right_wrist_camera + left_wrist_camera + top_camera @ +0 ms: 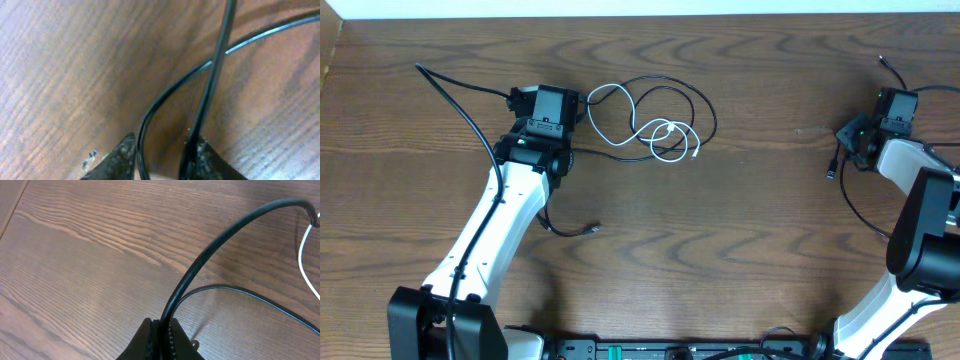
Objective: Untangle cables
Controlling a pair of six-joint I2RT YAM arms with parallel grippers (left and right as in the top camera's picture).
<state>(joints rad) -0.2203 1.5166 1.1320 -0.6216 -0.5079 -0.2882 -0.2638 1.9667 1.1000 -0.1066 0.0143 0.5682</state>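
A white cable [655,128] and a thin black cable [705,105] lie looped together at the table's middle back. My left gripper [548,95] is just left of them. In the left wrist view it [162,326] is shut on a black cable [215,245] that arcs up to the right; a thin black cable [250,292] and a bit of the white cable [302,255] lie beyond. My right gripper [855,140] is at the far right. In the right wrist view its jaws [162,150] stand apart with two strands of a black cable [220,50] between them.
Another black cable end with a small plug [592,228] lies beside the left arm. A black cable [440,82] runs toward the back left corner. A plug end [831,174] hangs by the right gripper. The table's far edge [640,15] is close behind.
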